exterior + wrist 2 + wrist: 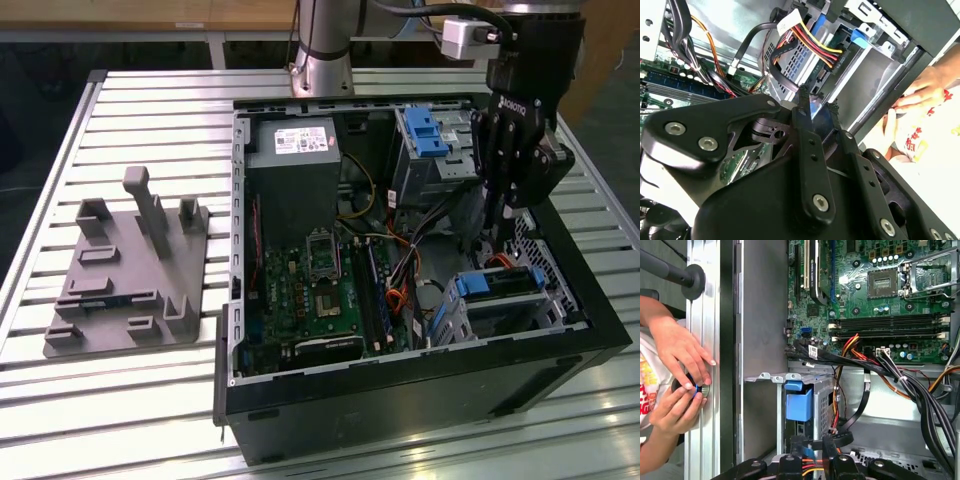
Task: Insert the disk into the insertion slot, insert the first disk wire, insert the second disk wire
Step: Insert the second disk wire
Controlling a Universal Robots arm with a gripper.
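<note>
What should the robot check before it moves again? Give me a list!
1. Disk sitting in the insertion slot: ok, it looks in.
2. Gripper close over the slot: ok.
3. Yellow, red and black wire bundle plugged in: cannot tell.
4. People clear: not ok, a person's hand rests on the table rail right beside the computer case.
5. Black cables out of the gripper's way: cannot tell.
</note>
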